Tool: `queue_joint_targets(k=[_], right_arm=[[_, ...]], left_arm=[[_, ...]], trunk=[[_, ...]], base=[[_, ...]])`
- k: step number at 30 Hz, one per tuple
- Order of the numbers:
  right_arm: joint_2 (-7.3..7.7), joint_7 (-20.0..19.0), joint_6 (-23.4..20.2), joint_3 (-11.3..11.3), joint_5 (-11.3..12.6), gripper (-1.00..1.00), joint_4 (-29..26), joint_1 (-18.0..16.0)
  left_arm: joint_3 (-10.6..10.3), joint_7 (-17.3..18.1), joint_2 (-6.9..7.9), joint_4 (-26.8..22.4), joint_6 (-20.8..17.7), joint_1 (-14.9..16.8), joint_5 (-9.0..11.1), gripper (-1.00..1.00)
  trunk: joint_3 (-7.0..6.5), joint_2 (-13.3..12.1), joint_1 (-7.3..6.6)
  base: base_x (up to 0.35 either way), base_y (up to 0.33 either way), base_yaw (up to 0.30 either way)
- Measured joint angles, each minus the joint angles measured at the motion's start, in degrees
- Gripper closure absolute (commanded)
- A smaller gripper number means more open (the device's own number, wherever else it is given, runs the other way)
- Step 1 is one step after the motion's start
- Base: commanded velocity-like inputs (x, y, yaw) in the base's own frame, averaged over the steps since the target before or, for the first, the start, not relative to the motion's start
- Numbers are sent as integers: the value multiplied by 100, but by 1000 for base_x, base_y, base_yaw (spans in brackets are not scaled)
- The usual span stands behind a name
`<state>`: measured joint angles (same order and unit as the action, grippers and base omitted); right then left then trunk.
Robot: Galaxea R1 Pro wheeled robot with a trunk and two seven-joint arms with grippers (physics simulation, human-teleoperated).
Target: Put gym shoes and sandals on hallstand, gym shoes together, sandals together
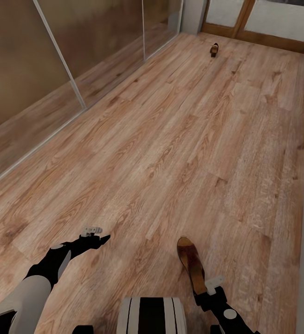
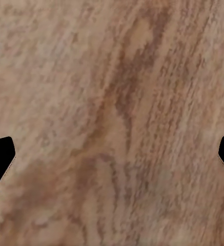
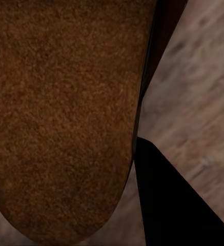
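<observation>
Black-and-grey arms, white-capped black left claw [image 1: 103, 239]

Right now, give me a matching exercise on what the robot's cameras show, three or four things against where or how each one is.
Things:
1. left gripper
2. right gripper
3. near sandal
4. far sandal

States or places:
A. lies alone on the floor close to the glass door
B. open, holding nothing, over bare planks
C. shut on a sandal
D. insole facing up, held at its heel end

Pairs: 1-B, 2-C, 3-D, 4-A
</observation>
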<state>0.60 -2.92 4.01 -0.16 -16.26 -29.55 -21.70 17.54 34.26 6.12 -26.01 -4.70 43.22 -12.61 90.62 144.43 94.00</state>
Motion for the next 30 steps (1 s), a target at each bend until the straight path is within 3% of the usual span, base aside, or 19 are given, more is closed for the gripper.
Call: queue_joint_targets(k=[16, 30], right_arm=[[9, 3, 15, 8, -11, 100, 9, 7], [1, 3, 34, 8, -7, 100, 9, 18]], left_arm=[[4, -22, 52, 10, 15, -32, -27, -100], [93, -60, 237, 12, 420, -645, 44, -100]], trunk=[[-355, -21, -41], [-665, -40, -77]], base=[[0, 0, 0], [0, 0, 0]])
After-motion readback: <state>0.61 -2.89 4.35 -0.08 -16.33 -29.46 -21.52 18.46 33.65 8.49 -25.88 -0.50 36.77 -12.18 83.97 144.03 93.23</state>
